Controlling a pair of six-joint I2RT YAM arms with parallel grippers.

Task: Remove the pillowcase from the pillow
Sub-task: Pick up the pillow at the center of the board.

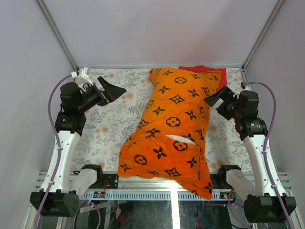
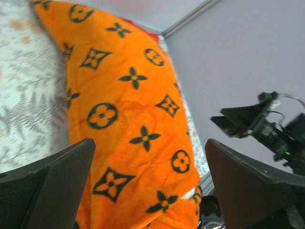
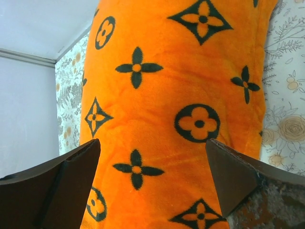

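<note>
One pillowcase [image 1: 174,124] lies slantwise, wrapped round the pillow [image 1: 181,139], white showing only at a slit near its middle. Left gripper [image 1: 114,90] hangs well left of it, right gripper [image 1: 215,99] just beside its right edge, both spread, empty. Nothing started; next, I reckon, pinch fabric by that slit.

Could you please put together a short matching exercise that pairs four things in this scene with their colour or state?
Things:
1. pillowcase
2. pillow
3. cloth at the far end
4. left gripper

Descriptions:
A. open, holding nothing
B. white, peeking through a gap
C. orange with black motifs
D. plain red

Pairs: 1-C; 2-B; 3-D; 4-A
</note>
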